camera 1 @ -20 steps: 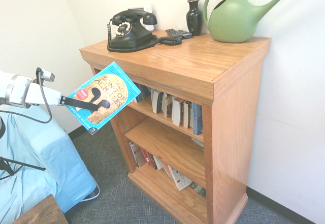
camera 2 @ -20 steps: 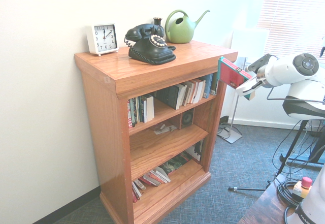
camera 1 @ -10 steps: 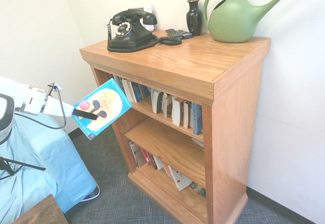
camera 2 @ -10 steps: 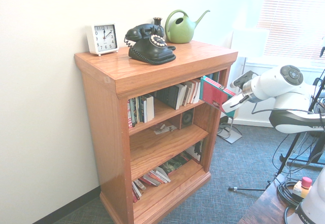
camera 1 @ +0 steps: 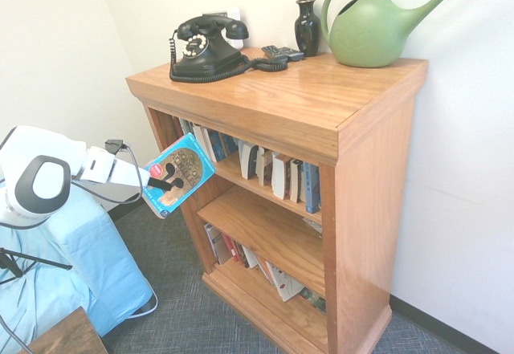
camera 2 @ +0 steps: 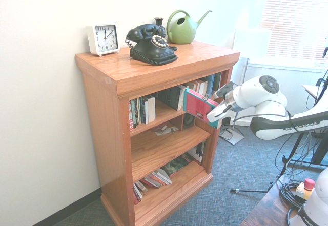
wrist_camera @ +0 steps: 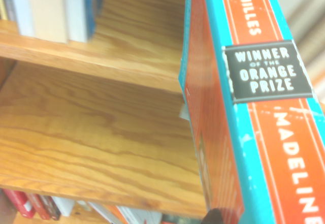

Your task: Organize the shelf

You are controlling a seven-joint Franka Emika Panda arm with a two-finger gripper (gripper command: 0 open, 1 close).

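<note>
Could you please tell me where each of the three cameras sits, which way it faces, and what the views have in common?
First exterior view: raised, off the shelf corner nearest the green watering can, looking down across its front; the white arm enters from picture left, gripper holding the teal book.
Second exterior view: off the opposite corner, by the clock; the arm enters from picture right.
Wrist view: on the wrist, close up, facing the middle tiers; no arm shows, only the book's spine.
Shared: both exterior views show the black telephone, shelf, book and arm.
</note>
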